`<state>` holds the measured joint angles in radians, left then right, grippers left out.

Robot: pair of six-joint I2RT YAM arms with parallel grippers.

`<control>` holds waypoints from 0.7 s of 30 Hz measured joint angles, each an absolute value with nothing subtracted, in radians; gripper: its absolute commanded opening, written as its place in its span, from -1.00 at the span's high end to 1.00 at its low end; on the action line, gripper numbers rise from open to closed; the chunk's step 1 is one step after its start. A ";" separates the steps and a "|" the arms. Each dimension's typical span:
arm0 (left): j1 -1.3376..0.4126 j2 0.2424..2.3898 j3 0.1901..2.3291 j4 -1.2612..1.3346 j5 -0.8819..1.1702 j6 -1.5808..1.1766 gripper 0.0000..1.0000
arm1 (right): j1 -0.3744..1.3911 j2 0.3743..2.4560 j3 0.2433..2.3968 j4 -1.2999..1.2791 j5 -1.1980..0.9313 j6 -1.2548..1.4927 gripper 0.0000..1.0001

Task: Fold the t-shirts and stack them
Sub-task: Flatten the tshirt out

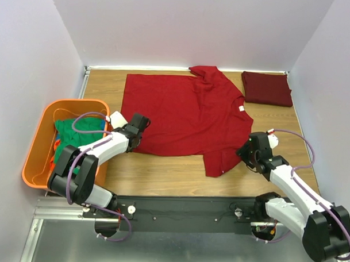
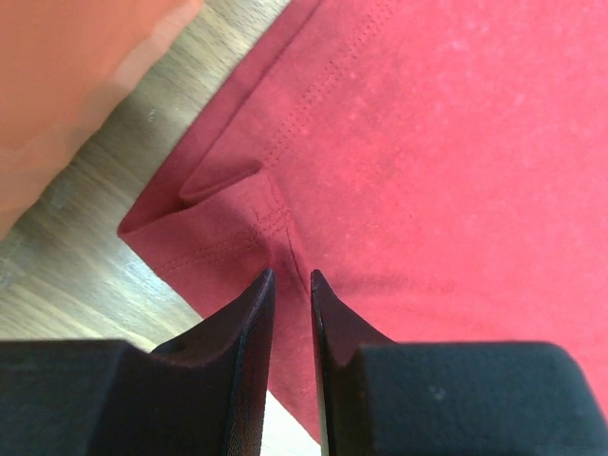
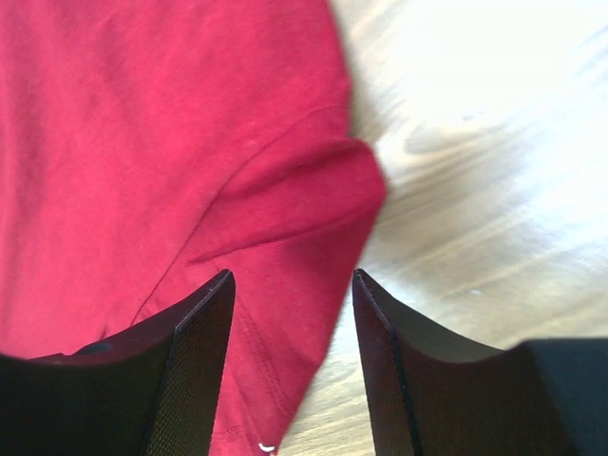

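A bright red t-shirt (image 1: 184,117) lies spread flat across the middle of the table. A dark maroon t-shirt (image 1: 267,88) sits folded at the back right. Green t-shirts (image 1: 77,133) are bunched in the orange tub. My left gripper (image 1: 142,125) hovers low over the red shirt's near-left corner. In the left wrist view its jaws (image 2: 290,277) stand slightly apart above the hem, with a raised fold in the cloth (image 2: 456,142) beneath them. My right gripper (image 1: 243,150) is open at the shirt's right side, and its fingers (image 3: 293,275) straddle the cloth edge (image 3: 142,142).
The orange tub (image 1: 33,155) stands at the left edge of the table, next to the left arm. White walls close in the back and both sides. Bare wooden tabletop (image 1: 162,176) shows between the shirt and the arm bases.
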<state>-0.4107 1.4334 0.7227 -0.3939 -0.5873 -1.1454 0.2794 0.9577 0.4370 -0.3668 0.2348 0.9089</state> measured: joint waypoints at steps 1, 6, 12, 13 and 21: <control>-0.411 1.432 0.723 -0.398 -0.590 -1.148 0.42 | 0.279 0.950 0.437 -0.376 0.243 0.912 -0.24; -0.411 1.419 0.726 -0.410 -0.591 -1.150 0.42 | 0.279 0.957 0.445 -0.419 0.298 0.940 -0.24; -0.411 1.391 0.728 -0.411 -0.590 -1.147 0.42 | 0.279 1.115 0.526 -0.435 0.340 0.950 -0.18; -0.411 1.386 0.728 -0.410 -0.590 -1.145 0.42 | 0.279 1.143 0.543 -0.433 0.340 0.950 -0.12; -0.413 1.359 0.728 -0.406 -0.589 -1.130 0.43 | 0.273 1.235 0.568 -0.410 0.321 0.942 0.88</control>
<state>-0.4126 1.3590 0.7284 -0.4057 -0.5888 -1.1297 0.2733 1.2354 0.5678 -0.4099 0.3206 0.9421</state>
